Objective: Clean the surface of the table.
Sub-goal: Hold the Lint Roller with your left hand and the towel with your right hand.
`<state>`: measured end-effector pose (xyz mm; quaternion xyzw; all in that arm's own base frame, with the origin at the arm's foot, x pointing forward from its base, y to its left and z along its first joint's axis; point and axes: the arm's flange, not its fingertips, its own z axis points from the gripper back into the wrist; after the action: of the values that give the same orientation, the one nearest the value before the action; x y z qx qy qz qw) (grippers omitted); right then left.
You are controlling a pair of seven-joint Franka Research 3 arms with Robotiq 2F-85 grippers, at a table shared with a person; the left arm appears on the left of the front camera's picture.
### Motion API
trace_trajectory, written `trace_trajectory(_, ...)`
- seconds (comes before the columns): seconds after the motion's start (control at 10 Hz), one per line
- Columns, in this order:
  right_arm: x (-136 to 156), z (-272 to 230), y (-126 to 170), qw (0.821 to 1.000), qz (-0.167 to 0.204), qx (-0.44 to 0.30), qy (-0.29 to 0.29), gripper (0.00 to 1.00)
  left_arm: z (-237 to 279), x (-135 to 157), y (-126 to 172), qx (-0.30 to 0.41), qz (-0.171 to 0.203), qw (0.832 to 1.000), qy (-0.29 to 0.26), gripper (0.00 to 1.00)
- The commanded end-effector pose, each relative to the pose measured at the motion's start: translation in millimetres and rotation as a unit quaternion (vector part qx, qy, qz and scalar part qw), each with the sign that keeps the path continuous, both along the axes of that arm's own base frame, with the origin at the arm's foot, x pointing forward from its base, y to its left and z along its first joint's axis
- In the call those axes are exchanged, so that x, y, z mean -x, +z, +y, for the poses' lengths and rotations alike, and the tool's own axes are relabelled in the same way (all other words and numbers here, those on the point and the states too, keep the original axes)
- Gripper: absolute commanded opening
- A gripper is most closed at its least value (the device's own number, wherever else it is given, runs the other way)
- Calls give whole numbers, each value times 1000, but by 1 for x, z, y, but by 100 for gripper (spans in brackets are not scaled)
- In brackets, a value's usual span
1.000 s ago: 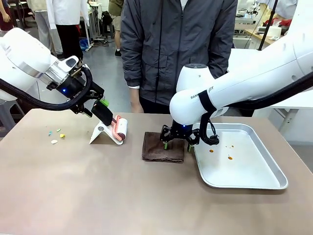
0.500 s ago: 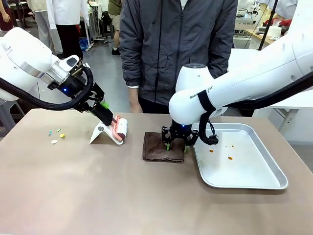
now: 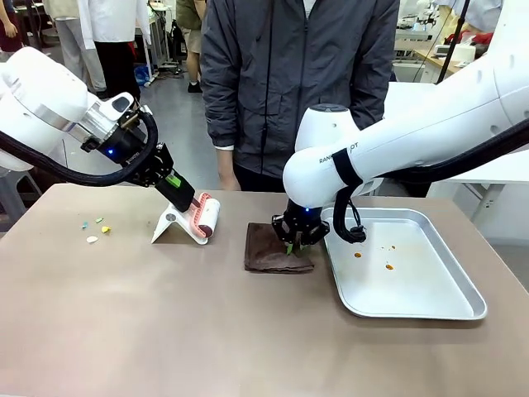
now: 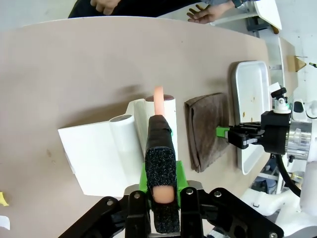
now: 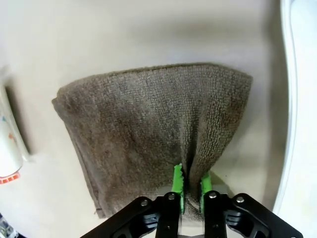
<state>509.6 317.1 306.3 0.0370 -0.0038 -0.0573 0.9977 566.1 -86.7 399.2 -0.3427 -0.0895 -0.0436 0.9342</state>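
The brownish table (image 3: 165, 331) spans the front view. My left gripper (image 3: 178, 198) is shut on the pink handle of a lint roller (image 3: 204, 217), whose white roll rests on a white stand (image 3: 168, 225). In the left wrist view the lint roller's handle (image 4: 158, 96) runs out from between the green-padded fingers (image 4: 161, 163) over the stand (image 4: 99, 153). My right gripper (image 3: 296, 243) is shut on the right edge of a dark brown cloth (image 3: 273, 251) lying beside the tray. In the right wrist view the green pads (image 5: 178, 181) pinch a raised fold of the cloth (image 5: 143, 124).
A shiny metal tray (image 3: 430, 306) with a few orange specks lies at the right. Small coloured scraps (image 3: 93, 231) are scattered at the table's left. A person in a dark jacket (image 3: 297, 74) stands at the far edge.
My right gripper has come down and shut on the cloth's right edge, bunching it. The left gripper has slid a little down along the roller handle.
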Motion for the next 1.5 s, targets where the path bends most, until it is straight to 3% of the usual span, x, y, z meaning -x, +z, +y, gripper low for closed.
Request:
trace_trajectory(0.0,-1,-7,-17,1000,21,3,-7,0,1,1,0,13,-21,1000,-1,0)
trace_trajectory(0.4,-2,-20,-10,999,11,-23,-26,0,1,6,5,17,-22,1000,8,0)
trace_trajectory(0.6,3,-51,24,990,-26,-139,-14,0,2,31,29,61,-26,998,25,0)
trace_trajectory(0.7,8,-66,41,971,-27,-237,15,0,6,47,43,82,-20,996,23,0)
trace_trajectory(1.0,29,-113,81,904,-37,-422,47,0,35,102,78,162,-39,986,3,0)
trace_trajectory(1.1,42,-124,91,886,-39,-458,57,0,47,126,89,192,-45,980,-8,0)
trace_trajectory(1.3,80,-147,124,873,-65,-474,95,0,77,175,103,258,-50,963,-49,0)
trace_trajectory(1.4,103,-164,140,864,-56,-485,123,0,99,198,104,280,-61,957,-36,0)
